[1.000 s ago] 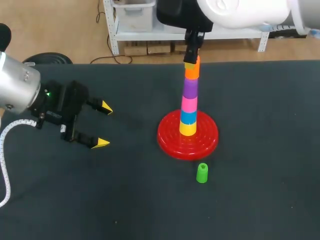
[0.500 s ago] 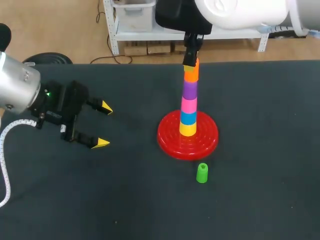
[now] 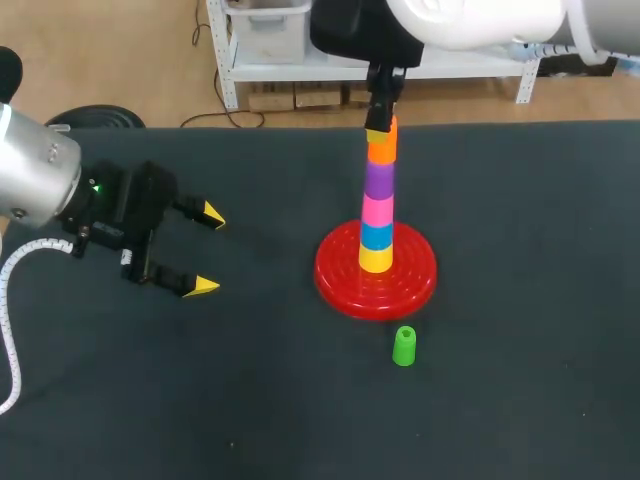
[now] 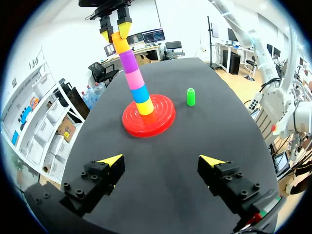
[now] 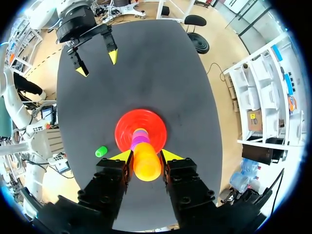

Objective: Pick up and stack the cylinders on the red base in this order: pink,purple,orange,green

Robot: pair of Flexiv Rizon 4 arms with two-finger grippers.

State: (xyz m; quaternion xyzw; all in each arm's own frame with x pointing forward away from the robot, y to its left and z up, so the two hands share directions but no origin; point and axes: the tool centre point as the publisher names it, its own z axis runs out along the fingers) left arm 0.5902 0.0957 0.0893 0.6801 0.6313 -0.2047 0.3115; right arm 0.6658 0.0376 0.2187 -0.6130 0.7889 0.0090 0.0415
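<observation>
Done: pink cylinder, purple cylinder, orange cylinder on red base.
Left: green cylinder, loose at base's 6 o'clock.
Right gripper: clamped on orange cylinder atop the stack.
Left gripper: spread wide, empty, at base's 9 o'clock.

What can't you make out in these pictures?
Right wrist view: the orange plastic cylinder covers most of the stack below.
Head view: that cylinder hides part of the right gripper.
All views: the stack hides any peg on the round red base.
Right wrist view: the small green cylinder's pose, too small.
</observation>
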